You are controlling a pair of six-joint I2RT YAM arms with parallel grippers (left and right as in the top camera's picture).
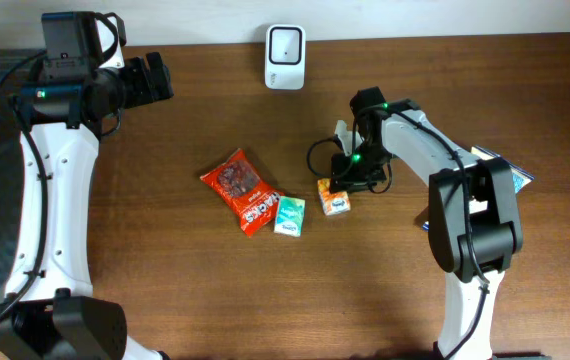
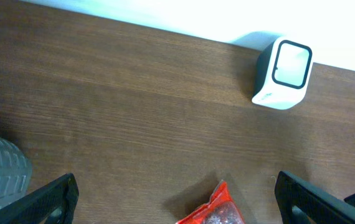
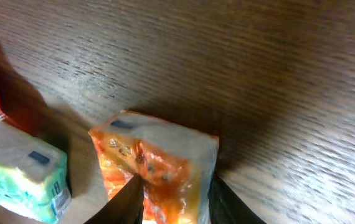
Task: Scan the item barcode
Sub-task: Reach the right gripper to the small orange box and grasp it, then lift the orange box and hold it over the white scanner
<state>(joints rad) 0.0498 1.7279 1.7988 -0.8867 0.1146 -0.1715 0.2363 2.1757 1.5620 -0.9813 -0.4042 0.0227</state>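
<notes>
Over mid-tabletop [image 1: 165, 290] | right gripper [image 3: 171, 202] jaws closing on the orange tissue pack [image 3: 156, 155]; green pack [image 3: 22, 171] just beside | left gripper [image 2: 174, 186] jaws wide open; barcode scanner [image 2: 283, 73] ahead

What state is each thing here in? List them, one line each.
Scanner: upright at the table's back edge, nothing in front of its window.
Red bag: lying flat, untouched.
Green pack: on the table, against the red bag.
Orange pack: on the table, between the right gripper's fingers.
Left gripper: open, empty.
Right gripper: closing on the orange pack.
</notes>
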